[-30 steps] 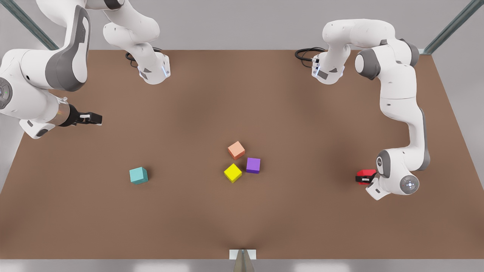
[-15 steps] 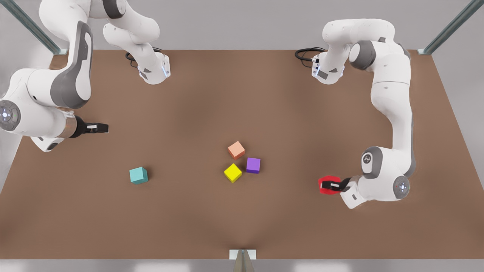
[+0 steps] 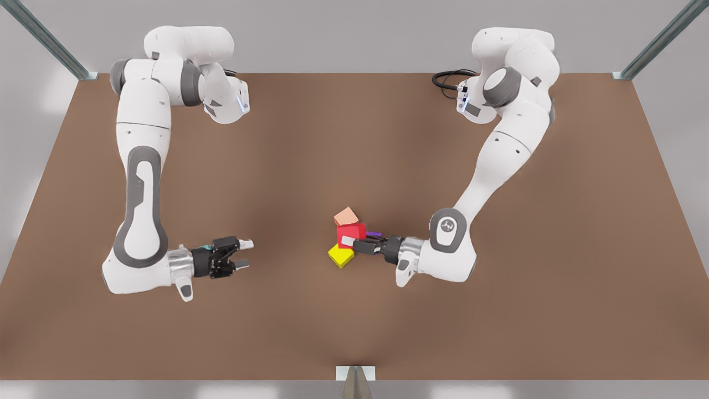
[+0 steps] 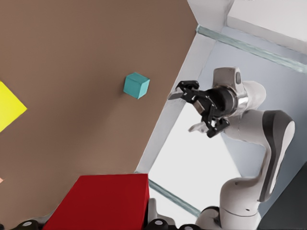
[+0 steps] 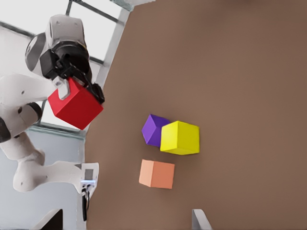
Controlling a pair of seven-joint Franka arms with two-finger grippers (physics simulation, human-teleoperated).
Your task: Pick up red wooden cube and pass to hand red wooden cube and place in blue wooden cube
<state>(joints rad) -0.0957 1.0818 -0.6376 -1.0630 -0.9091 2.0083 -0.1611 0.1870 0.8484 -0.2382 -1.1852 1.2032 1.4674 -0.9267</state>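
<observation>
Red wooden cube (image 3: 351, 233) sat clamped in left gripper (image 3: 354, 242), raised above yellow cube (image 3: 340, 256), salmon cube (image 3: 345, 216) just beyond. Right gripper (image 3: 242, 254) faced it across bare table (image 3: 498, 332), fingers spread, empty. Blue wooden cube (image 4: 136, 85) lay under right arm's wrist. Judged step: handover approach. Next: bring cube between waiting fingers, close right, release left.
</observation>
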